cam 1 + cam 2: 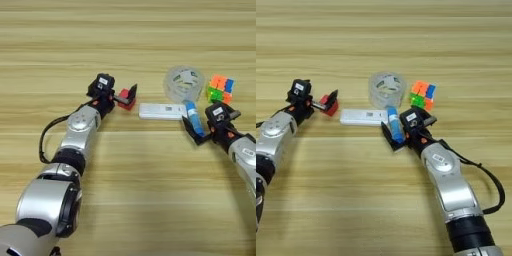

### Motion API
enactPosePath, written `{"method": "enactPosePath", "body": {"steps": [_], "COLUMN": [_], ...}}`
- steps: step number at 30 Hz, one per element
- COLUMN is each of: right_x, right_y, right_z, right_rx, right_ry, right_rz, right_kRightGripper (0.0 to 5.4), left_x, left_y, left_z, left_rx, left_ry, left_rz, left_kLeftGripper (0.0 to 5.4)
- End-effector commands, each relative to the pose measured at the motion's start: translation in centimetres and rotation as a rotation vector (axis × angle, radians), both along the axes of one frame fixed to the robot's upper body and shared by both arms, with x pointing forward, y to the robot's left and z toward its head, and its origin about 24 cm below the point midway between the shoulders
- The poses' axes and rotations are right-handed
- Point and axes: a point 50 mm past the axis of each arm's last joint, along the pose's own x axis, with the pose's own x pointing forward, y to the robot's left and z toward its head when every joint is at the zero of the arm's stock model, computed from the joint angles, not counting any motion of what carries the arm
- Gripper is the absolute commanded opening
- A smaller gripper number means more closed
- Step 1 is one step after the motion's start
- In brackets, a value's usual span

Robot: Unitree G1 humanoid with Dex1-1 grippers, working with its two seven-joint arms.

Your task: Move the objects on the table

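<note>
A small red cube [126, 99] sits left of centre, and my left gripper [125, 97] is open around it, one black finger to its left and one to its right. A long flat white bar [161, 110] lies flat just right of the cube. Its right end meets a blue tube with a white band [194, 118], which lies slanted. My right gripper [214, 126] is open around the tube, whose lower end is close to the left finger [392, 140]. The multicoloured puzzle cube [221, 88] stands behind the right gripper, apart from it.
A clear plastic ring like a tape roll [184, 83] stands just behind the bar and the tube, left of the puzzle cube. The tan wood-grain table [150, 200] fills the view. My left arm reaches in from the lower left, my right arm from the lower right.
</note>
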Motion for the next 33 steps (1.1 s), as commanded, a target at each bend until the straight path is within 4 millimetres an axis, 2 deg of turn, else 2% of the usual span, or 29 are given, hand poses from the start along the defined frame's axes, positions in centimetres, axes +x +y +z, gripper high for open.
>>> {"method": "enactPosePath", "body": {"steps": [1,10,14,19,33], "right_x": [0.1,0.2,0.3,0.4,0.4], "right_y": [0.1,0.2,0.1,-0.1,-0.5], "right_z": [-0.8,-2.5,-2.9,-3.1,-3.6], "right_rx": [-0.025,0.000,0.085,0.169,0.208], "right_ry": [0.043,0.123,0.176,0.228,0.319], "right_rz": [0.005,0.000,-0.006,-0.024,-0.047], "right_kRightGripper": [5.40,5.40,5.40,5.40,5.40], "left_x": [-0.1,-0.2,-0.2,-0.3,-0.2], "left_y": [0.2,0.3,0.3,0.3,0.3], "left_z": [0.2,0.4,0.4,0.5,0.6], "left_rx": [0.000,-0.004,-0.006,-0.007,-0.008], "left_ry": [-0.010,-0.023,-0.027,-0.028,-0.033], "left_rz": [0.001,0.003,0.002,0.000,0.000], "left_kLeftGripper": [5.38,5.38,5.38,5.38,5.38]}}
